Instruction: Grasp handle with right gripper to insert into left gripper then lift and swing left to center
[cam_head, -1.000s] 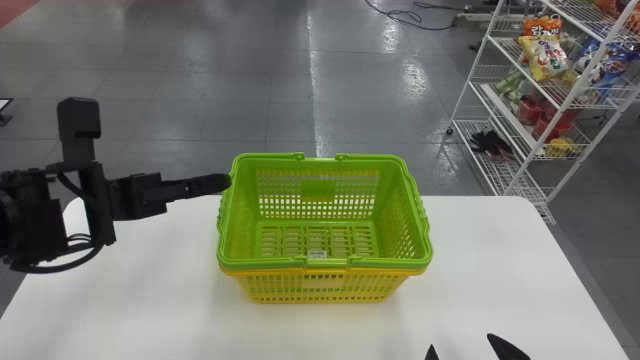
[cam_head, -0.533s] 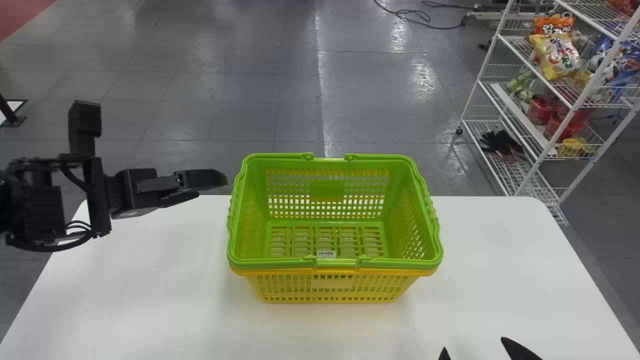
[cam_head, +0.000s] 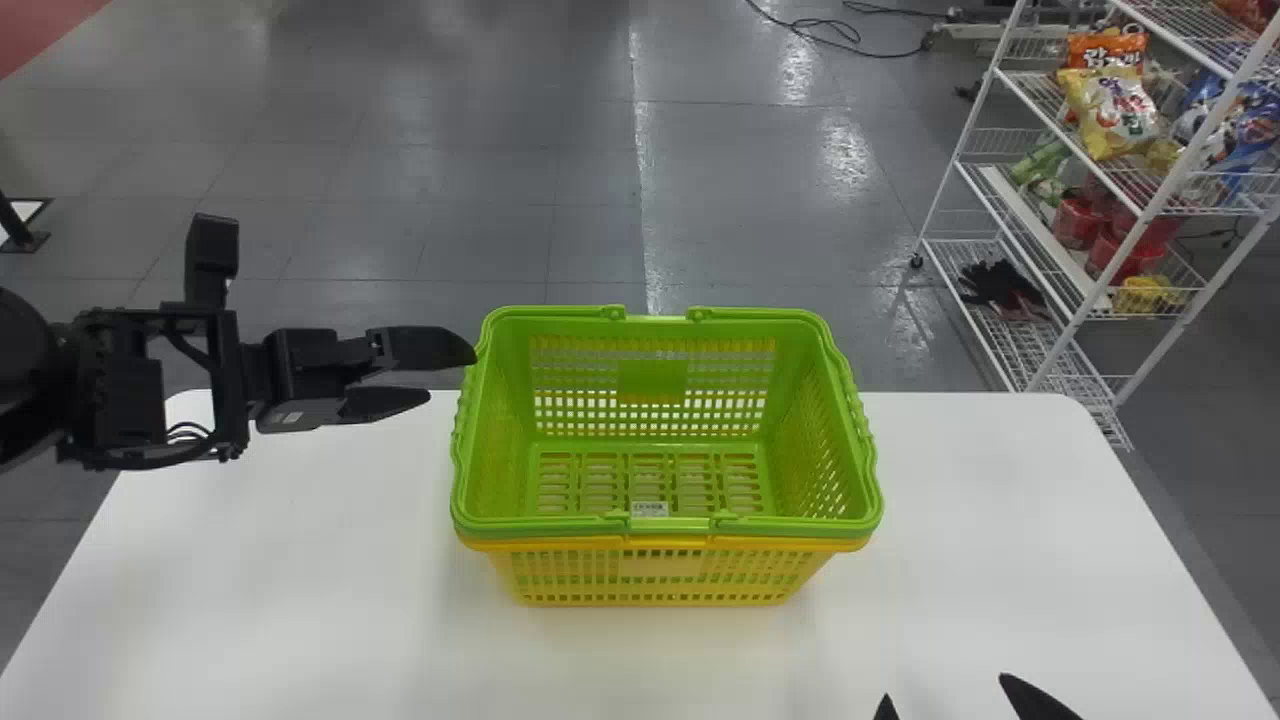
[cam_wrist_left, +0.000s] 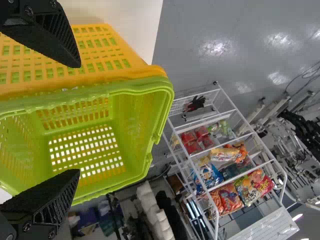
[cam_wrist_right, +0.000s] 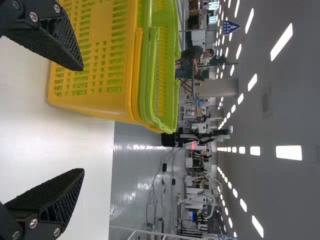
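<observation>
"White tabletop (cam_head: 300, 580) ahead of you, operator, grey floor (cam_head: 500, 200) beyond it, and a wire rack (cam_head: 1150, 208) of snack bags (cam_head: 1110, 110) off to your right!"

"And centre stage for you, the green shopping basket (cam_head: 490, 420), nested upright in the yellow shopping basket (cam_head: 660, 567). Your green handles lie folded down along the left and right rims."

"Your left gripper (cam_head: 452, 375)?"

"Fingers apart, pointing at the green basket's far left corner, right up close! Whether it touches, I can't tell you."

"And your right gripper (cam_head: 945, 692)?"

"Low on your right, nearer you than the baskets, its two fingers spread wide!"
</observation>
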